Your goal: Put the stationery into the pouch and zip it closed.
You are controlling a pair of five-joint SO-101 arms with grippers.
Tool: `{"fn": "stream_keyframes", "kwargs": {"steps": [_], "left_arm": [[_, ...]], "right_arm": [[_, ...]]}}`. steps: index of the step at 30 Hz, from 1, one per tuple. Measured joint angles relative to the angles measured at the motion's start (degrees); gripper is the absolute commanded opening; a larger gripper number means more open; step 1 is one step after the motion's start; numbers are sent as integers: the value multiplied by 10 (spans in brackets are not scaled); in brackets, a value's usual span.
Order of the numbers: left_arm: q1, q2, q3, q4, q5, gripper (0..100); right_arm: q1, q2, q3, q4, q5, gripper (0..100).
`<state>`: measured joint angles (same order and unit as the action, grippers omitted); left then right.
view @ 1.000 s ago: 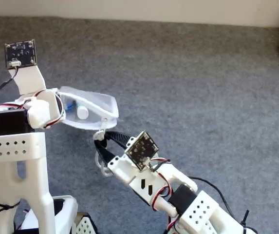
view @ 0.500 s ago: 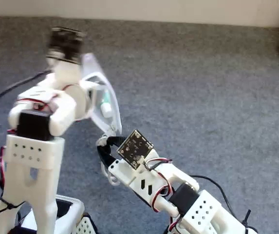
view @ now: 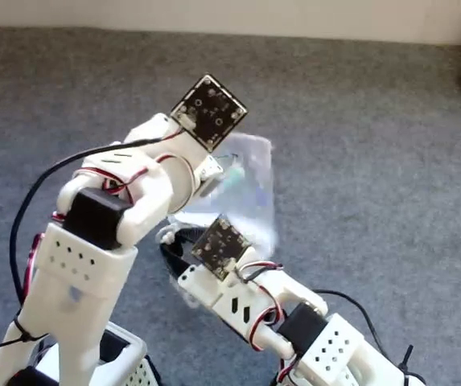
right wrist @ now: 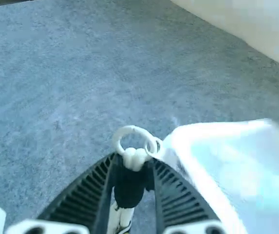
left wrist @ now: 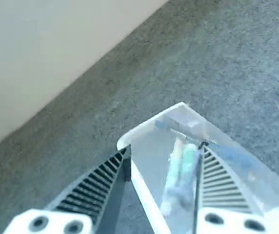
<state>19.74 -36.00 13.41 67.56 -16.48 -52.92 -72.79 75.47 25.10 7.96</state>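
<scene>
The pouch [view: 250, 181] is a clear plastic one with a white rim. It sits at the middle of the grey carpet [view: 375, 121], between the two arms. In the high view it is smeared, and I cannot tell whether it rests on the carpet or hangs above it.

Inside lies the stationery. A green-and-white stick-shaped piece [left wrist: 185, 163] is nearest the left gripper [left wrist: 164, 148], and a blue piece [left wrist: 234, 157] lies beside it. Both show through the clear wall, their outlines soft.

The left arm leans in from the left over the pouch's far-left end. Its jaws stand wide apart around that end, one finger outside the white rim and the other against the clear face, but they do not grip the pouch.

Nearer and to the right, the right gripper [right wrist: 133, 161] points at the pouch's near corner. Its jaws are pinched together on the zip pull [right wrist: 135, 156], and a white ring [right wrist: 121, 134] stands just past the fingertips. The pouch's white rim runs away from the pull. I cannot tell whether the zip is closed.
</scene>
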Motion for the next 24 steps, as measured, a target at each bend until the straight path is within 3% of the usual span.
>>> {"fn": "stream_keyframes", "kwargs": {"steps": [11,18,24], "left_arm": [[-54,-111,-11,42,-14,215],[-102,-123,-8,100,-75,215],[-102,-127,50,110,-119,215]], "right_arm": [[29,-63,0,15,0,5],[66,-98,-84,122,0,5],[117,-101,-129,151,0,5]]}}
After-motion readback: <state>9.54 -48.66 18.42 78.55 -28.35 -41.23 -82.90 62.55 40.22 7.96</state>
